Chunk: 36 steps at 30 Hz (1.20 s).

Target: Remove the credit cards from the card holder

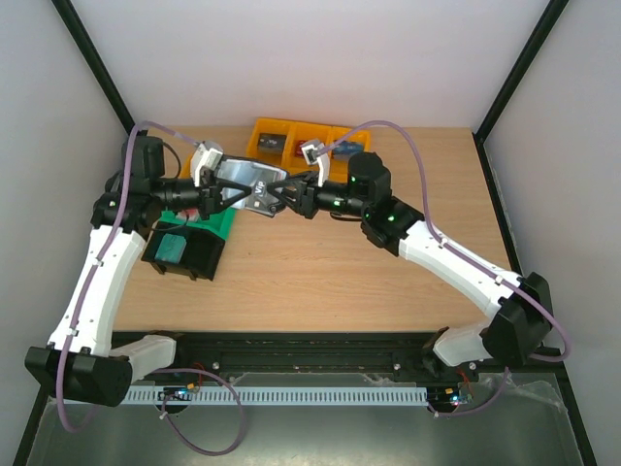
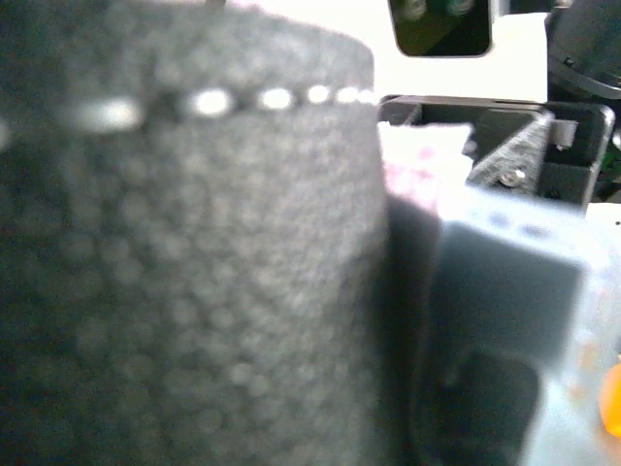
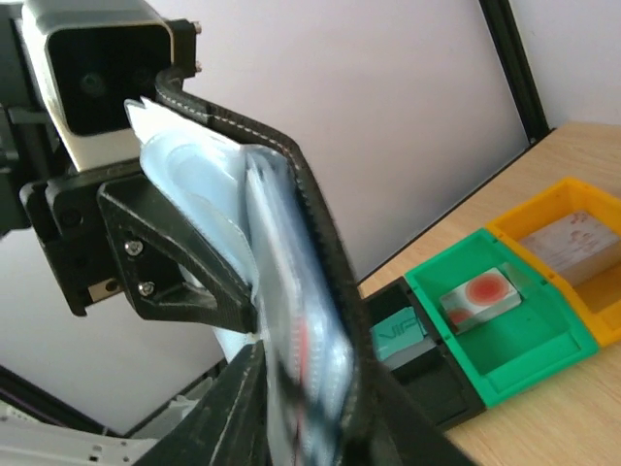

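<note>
Jaws on the left gripper (image 1: pixel 257 201) are clamped on the card holder (image 1: pixel 245 178), mid-air around 12 o'clock over the wooden table (image 1: pixel 320 277). The right gripper (image 1: pixel 285 195) straddles its edge, can't tell if it's pinching. Left wrist cam: mostly blurry pebbled black leather. Right wrist cam: stitched rim, bluish clear plastic inside, green bin (image 3: pixel 524 349) and yellow bin (image 3: pixel 594 313) at 4 o'clock.

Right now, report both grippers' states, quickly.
Left gripper: shut on the card holder.
Right gripper: jaws flank the card holder; grip cannot be told.

"VIP" on teal card (image 3: pixel 396 341)
</note>
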Each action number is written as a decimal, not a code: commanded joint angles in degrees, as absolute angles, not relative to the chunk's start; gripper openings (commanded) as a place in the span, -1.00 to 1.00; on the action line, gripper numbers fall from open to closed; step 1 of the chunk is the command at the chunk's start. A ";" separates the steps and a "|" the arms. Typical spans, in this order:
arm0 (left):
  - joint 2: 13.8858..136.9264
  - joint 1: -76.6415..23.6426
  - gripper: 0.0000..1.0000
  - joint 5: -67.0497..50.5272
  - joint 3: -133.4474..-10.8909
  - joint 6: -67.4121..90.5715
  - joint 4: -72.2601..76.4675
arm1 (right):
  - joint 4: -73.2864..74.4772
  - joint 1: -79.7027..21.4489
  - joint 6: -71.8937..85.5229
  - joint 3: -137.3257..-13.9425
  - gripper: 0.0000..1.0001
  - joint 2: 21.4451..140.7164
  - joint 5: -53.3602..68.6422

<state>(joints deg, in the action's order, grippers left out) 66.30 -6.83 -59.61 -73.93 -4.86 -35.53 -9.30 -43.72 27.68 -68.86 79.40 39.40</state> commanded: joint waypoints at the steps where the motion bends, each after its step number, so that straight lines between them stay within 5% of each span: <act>1: 65.63 -6.15 -0.96 -62.89 -74.40 -4.25 -35.07 | -14.73 -43.42 28.95 -67.93 -0.70 78.41 47.04; 4: 65.61 -6.08 -0.96 -63.15 -74.16 -3.89 -34.71 | -15.17 -43.37 29.30 -68.02 -0.96 78.74 48.37; 7: 65.57 -5.74 -0.95 -62.93 -73.41 -2.62 -33.51 | -15.02 -43.29 29.22 -68.02 -0.97 78.77 48.03; 12: 65.00 -1.59 0.04 -51.88 -71.47 5.39 -28.20 | -4.40 -41.33 28.37 -70.64 -0.97 79.08 33.81; 18: 64.80 1.59 0.15 -38.69 -68.66 8.26 -25.31 | 26.22 -41.10 25.78 -81.04 -0.97 86.69 -9.77; 21: 64.69 1.51 0.06 -39.43 -67.97 7.17 -25.39 | 34.14 -41.95 24.96 -85.56 -0.97 92.12 -18.81; 26: 64.65 -3.64 -0.21 -46.87 -67.61 5.51 -25.89 | 32.46 -44.62 24.92 -88.08 -0.97 94.93 -12.69; 36: 66.38 -10.46 -0.28 -53.77 -65.43 7.18 -24.17 | 10.94 -45.81 22.96 -80.45 -0.97 89.72 26.14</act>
